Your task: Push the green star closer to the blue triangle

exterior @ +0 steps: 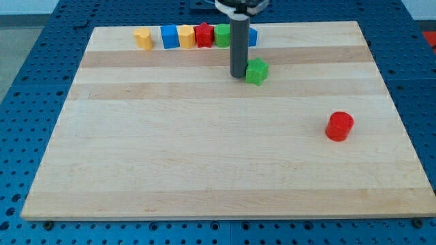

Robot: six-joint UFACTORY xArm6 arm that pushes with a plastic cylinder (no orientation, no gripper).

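Tip (238, 75) touching one green star (257, 71)

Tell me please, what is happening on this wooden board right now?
A robot arm with a dark rod is pushing blocks on the wooden board. My tip rests just left of the green star, touching or nearly touching it. A row of blocks sits along the view's top: a yellow block, a blue block, another yellow block, a red block, a green block and a blue piece partly hidden behind the rod. A red cylinder stands alone at the view's right.
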